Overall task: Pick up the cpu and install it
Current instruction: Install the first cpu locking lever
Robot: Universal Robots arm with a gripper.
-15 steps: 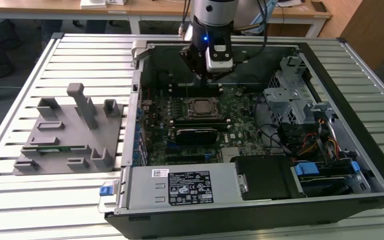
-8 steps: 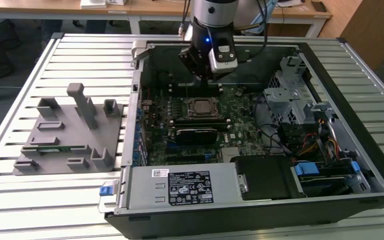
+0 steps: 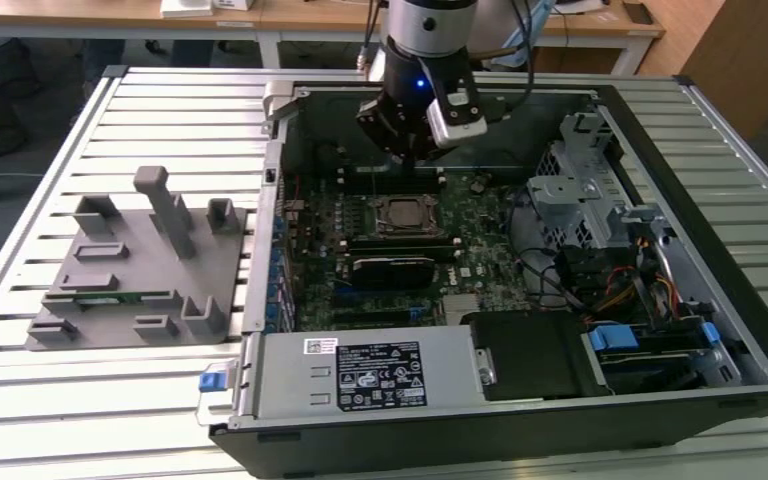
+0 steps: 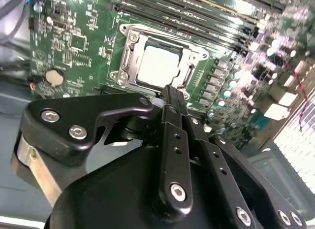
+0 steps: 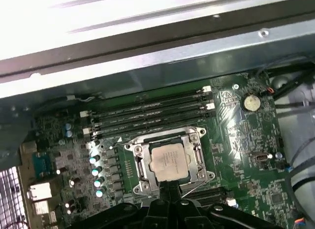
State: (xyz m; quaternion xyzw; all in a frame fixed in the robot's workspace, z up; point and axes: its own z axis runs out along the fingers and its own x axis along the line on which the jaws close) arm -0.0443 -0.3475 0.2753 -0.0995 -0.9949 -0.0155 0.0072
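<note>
Cpu [image 5: 169, 161] is seen lying flat inside the metal socket frame [image 5: 197, 140] on the green motherboard [image 5: 248, 135], its silvery top facing up; in the second wrist view it [image 4: 158, 66] sits squarely in the same frame. The gripper [image 4: 170, 91] is held just above the socket's edge, its black fingers [image 4: 173, 98] drawn together with nothing gripped between them and no contact made with the chip. In the exterior view the arm [image 3: 427, 60] is positioned over the open computer case [image 3: 518, 400], above the socket. A grey fixture [image 3: 144, 270] rests on the slatted table [image 3: 104, 420] at the exterior view's left, well apart from the case.
</note>
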